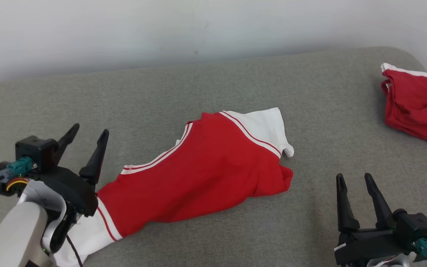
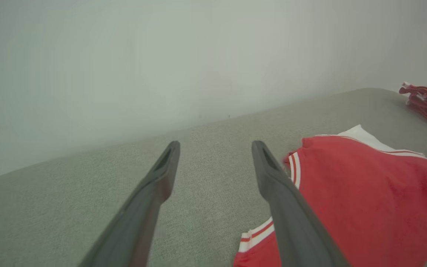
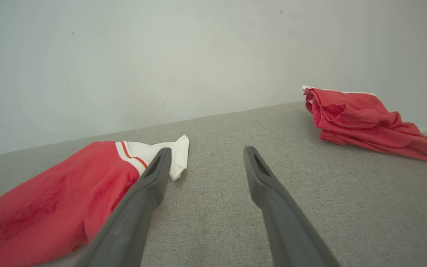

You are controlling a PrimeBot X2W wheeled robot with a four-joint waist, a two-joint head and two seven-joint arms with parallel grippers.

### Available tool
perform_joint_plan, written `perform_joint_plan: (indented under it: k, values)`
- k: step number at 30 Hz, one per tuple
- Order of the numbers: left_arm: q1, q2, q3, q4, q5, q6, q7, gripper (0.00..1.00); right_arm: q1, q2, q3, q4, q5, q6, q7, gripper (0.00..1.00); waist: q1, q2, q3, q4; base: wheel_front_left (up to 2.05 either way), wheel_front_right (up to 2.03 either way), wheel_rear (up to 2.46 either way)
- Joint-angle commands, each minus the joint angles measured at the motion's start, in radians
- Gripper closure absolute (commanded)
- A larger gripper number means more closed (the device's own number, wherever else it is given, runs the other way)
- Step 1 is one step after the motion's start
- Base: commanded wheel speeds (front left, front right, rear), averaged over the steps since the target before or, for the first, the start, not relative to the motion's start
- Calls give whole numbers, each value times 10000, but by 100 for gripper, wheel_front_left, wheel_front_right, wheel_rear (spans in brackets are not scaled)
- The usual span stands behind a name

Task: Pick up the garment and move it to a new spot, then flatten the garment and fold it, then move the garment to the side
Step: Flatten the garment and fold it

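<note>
A: Item: red cloth garment with white striped trim (image 1: 198,174), frame centre, on grey fabric surface (image 1: 235,85). Grippers?
B: Left gripper (image 1: 90,129), right gripper (image 1: 354,175): fingers spread wide, empty. Step: likely pick-up; next, grasp an edge.

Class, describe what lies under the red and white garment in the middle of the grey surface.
The garment rests on the grey surface, which shows around its edges. Anything beneath the cloth is covered, and the left gripper hides part of its near white end.
</note>
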Motion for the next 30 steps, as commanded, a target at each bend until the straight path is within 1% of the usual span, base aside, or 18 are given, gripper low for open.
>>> perform_joint_plan:
  k: [1, 8, 10, 16, 20, 30]
  values:
    - [-132, 103, -252, 178, -333, 19, 123, 0, -91, 43, 8, 4, -13, -24, 1, 0, -1, -1, 252, -274, 0, 0, 0]
    - [-295, 623, -1562, 883, -1696, 19, 526, 0, -358, 95, 64, 99, -18, -24, 2, 0, -1, -1, 513, -598, 0, 0, 0]
    - [-307, 667, -1794, 1100, -2077, 19, 453, 0, -388, 115, 80, 108, -26, -24, 2, 0, -1, -1, 567, -669, 0, 0, 0]
    - [-433, 833, -2571, 1777, -2710, 19, 333, 0, -436, 144, 87, 146, -9, -24, 2, 0, -1, -1, 711, -848, 0, 0, 0]
    - [-440, 809, -2913, 2106, -3022, 19, 196, 0, -536, 142, 104, 172, -8, -24, 2, 0, -1, -1, 770, -940, 0, 0, 0]
    - [-706, 462, -4056, 3249, -3698, 19, -114, 0, -596, 70, 21, 185, -138, -24, 1, 0, -1, -1, 872, -1014, 0, 0, 0]
